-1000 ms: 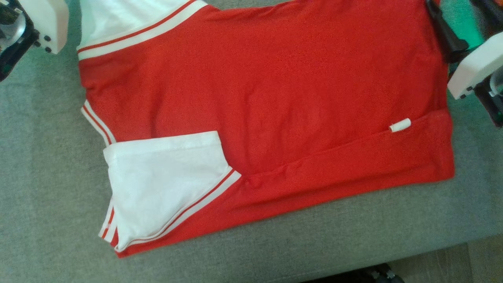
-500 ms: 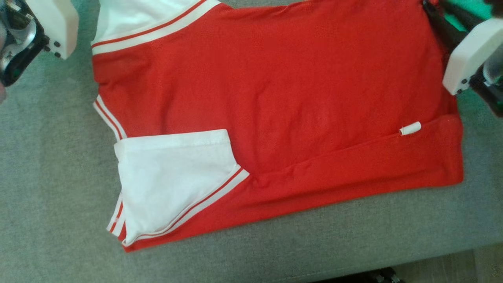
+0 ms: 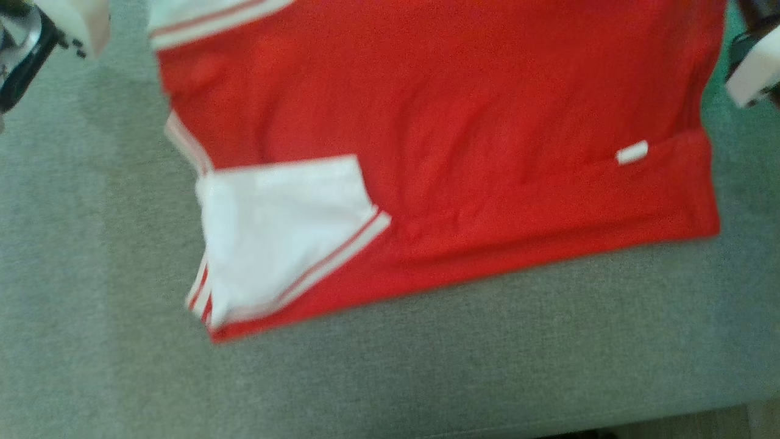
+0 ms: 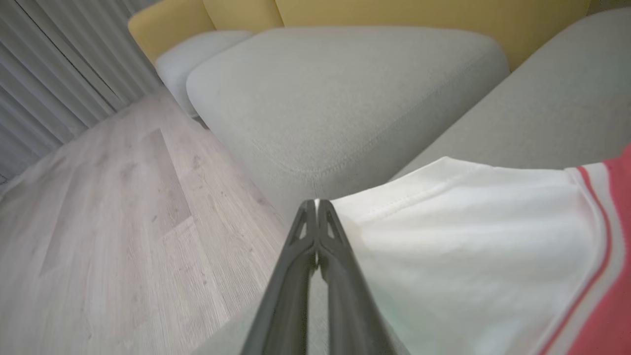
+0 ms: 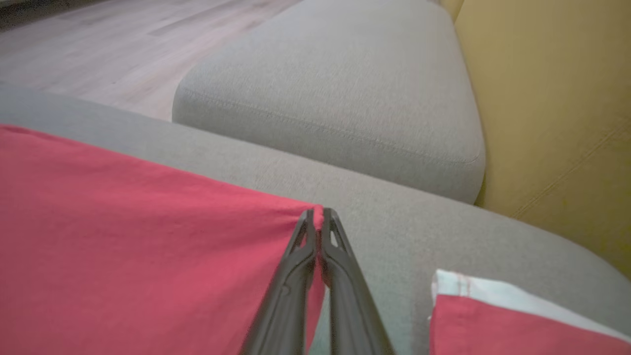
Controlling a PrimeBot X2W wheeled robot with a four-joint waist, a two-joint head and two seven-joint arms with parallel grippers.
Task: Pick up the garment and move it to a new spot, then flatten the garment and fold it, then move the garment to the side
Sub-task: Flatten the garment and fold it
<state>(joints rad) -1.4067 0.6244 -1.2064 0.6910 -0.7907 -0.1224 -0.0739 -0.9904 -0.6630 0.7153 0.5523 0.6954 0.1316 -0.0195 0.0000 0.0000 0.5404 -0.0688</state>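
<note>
The garment is a red shirt with white sleeves and striped trim, lying spread on a grey sofa cushion. One white sleeve is folded onto its near left part. In the left wrist view my left gripper is shut on the corner of the far white sleeve. In the right wrist view my right gripper is shut on a corner of the red cloth. My arms' pale wrists sit at the top left and top right of the head view.
A second grey cushion adjoins the one I work on, with a yellow backrest behind it. Pale wood floor and a grey curtain lie beyond. The cushion's near edge runs along the bottom right.
My right gripper has shut on the red corner. The head view has shifted, so the garment sits higher and is blurred. The left gripper stays shut.
</note>
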